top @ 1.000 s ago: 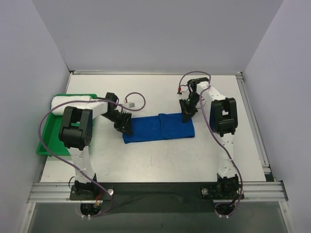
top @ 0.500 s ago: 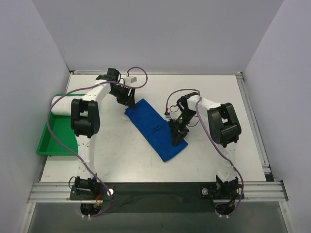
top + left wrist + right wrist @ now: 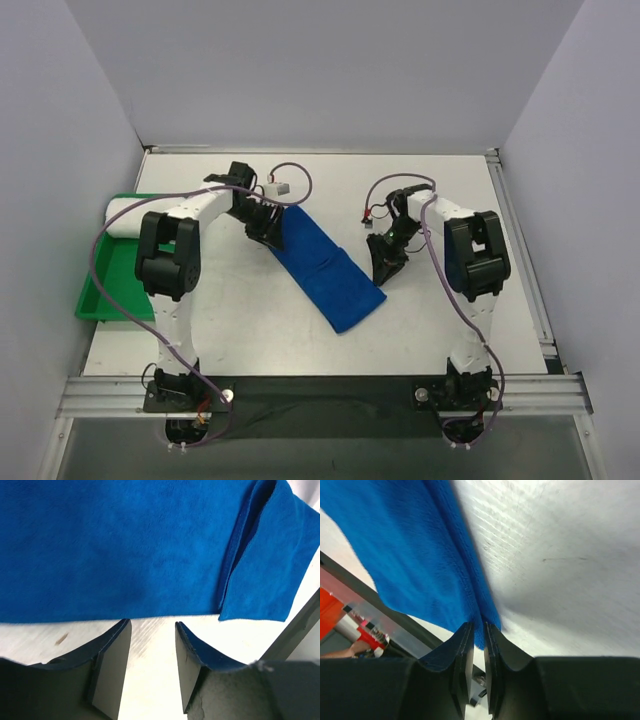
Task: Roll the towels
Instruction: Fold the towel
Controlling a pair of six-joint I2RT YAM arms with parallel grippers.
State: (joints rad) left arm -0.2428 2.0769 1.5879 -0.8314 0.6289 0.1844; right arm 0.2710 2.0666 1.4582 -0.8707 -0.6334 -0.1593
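A blue towel [image 3: 325, 270] lies flat and diagonal on the white table, from upper left to lower right, with a fold line across its middle. My left gripper [image 3: 268, 228] sits at the towel's upper-left end. In the left wrist view the left gripper [image 3: 152, 625] is open and empty, with bare table between its fingers and the towel's edge [image 3: 125, 545] just beyond the tips. My right gripper [image 3: 385, 265] is at the towel's right edge. In the right wrist view the right gripper [image 3: 477, 625] is slightly open and empty, just above the towel's corner [image 3: 410, 545].
A green tray [image 3: 95, 295] stands at the table's left edge with a rolled white towel [image 3: 135, 212] at its far end. A metal rail [image 3: 320, 392] runs along the near edge. Grey walls close in the left, right and back sides.
The towel was turned from lying crosswise to lying diagonal. Since then the left gripper has moved nearer along the towel's upper end, and the right gripper has shifted right and farther away.
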